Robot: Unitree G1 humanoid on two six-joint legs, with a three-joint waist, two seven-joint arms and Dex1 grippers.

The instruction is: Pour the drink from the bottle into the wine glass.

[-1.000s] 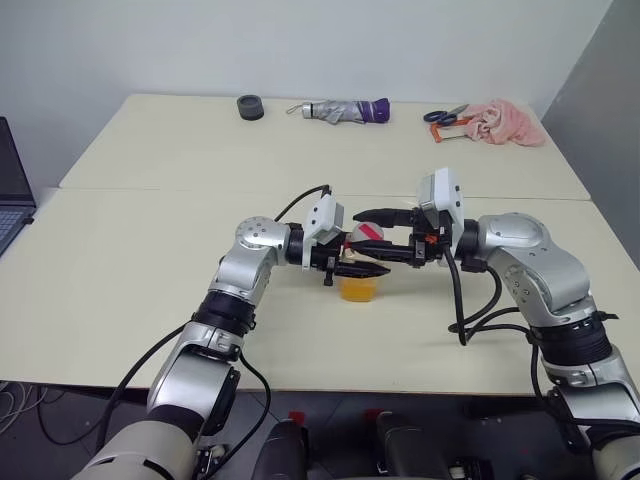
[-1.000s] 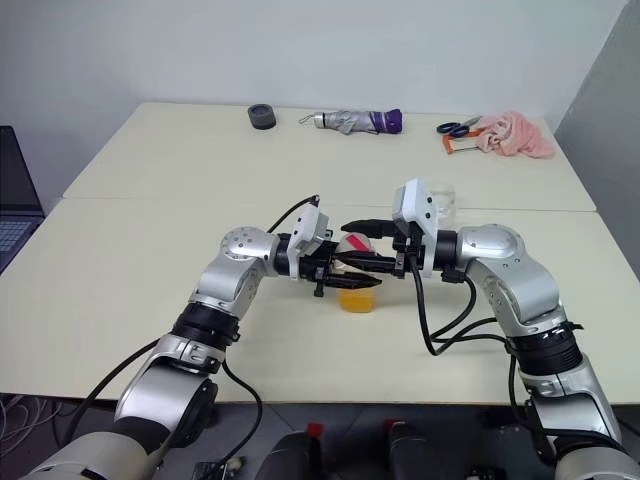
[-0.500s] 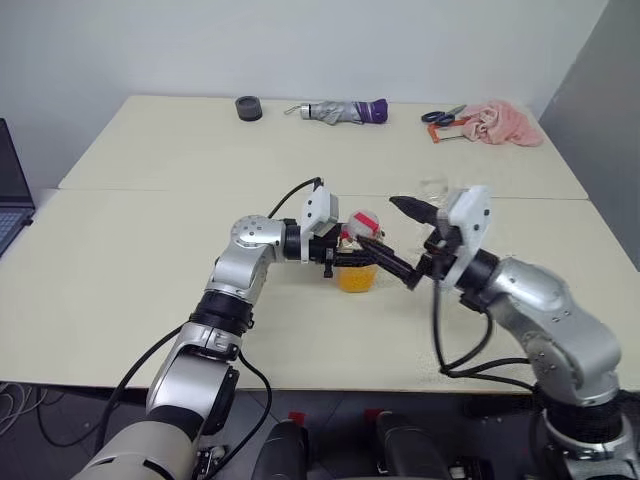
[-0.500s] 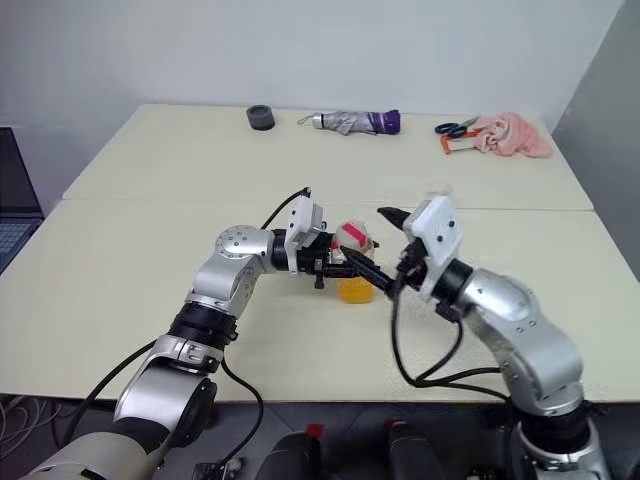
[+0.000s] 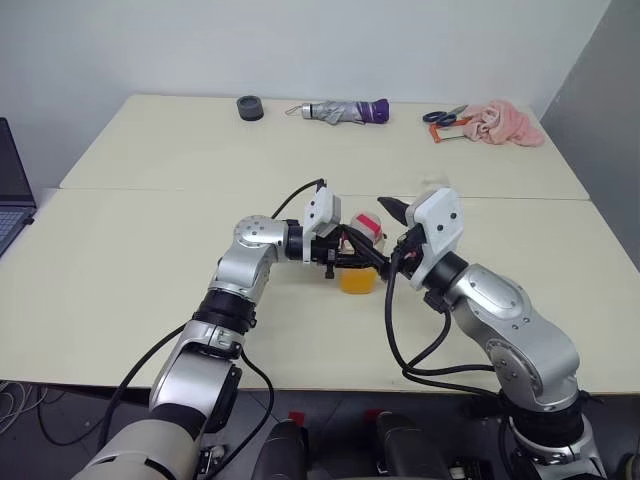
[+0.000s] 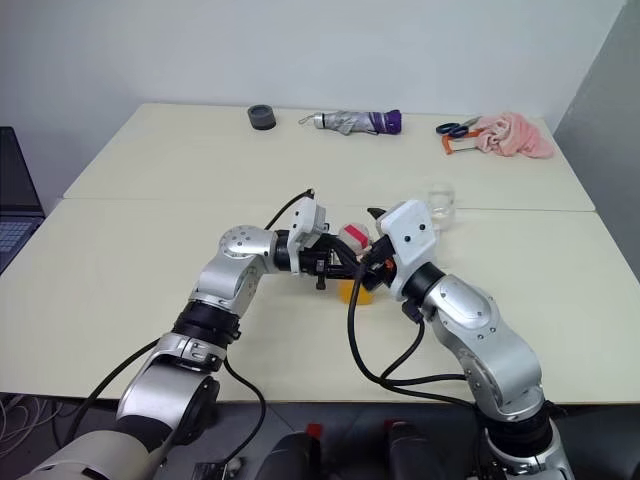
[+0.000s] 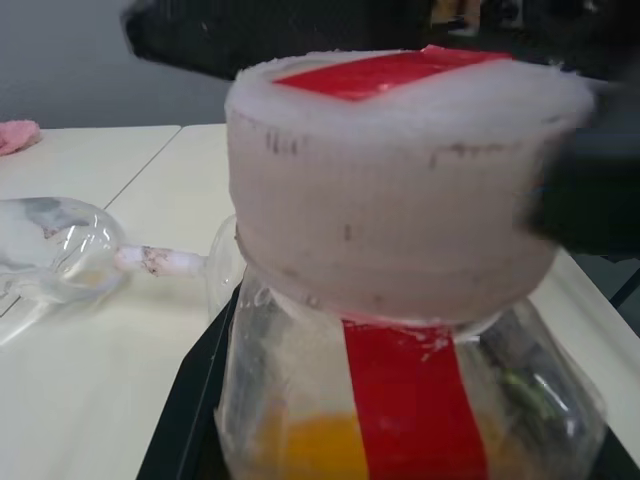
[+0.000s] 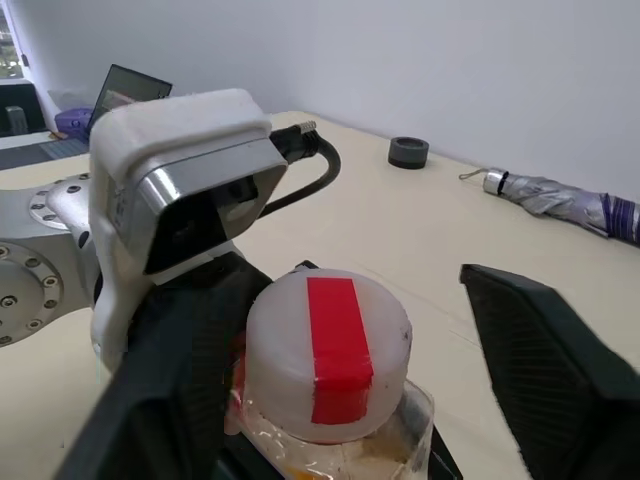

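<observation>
A small clear bottle (image 5: 358,281) with a red label stripe is held up over the middle of the table, and orange drink (image 7: 300,445) fills its lower part. Its whitish cap (image 8: 328,352), crossed by a red stripe, is on. My left gripper (image 5: 350,262) reaches in from the left, level, and is shut on the bottle's body. My right gripper (image 5: 377,231) comes from the near right, and its open fingers (image 8: 535,365) straddle the cap, with a gap on one side. The clear, empty wine glass (image 6: 440,200) lies on its side just behind my right wrist.
Along the far edge lie a black round object (image 5: 249,106), a folded umbrella (image 5: 345,110), scissors (image 5: 445,115) and a pink cloth (image 5: 500,122). A laptop (image 5: 12,185) sits at the left border. A seam runs across the table (image 5: 150,260) behind the bottle.
My right arm swung from the bottle's right side round toward me, and its gripper now reaches forward and left over the cap. The left gripper and bottle stayed put.
</observation>
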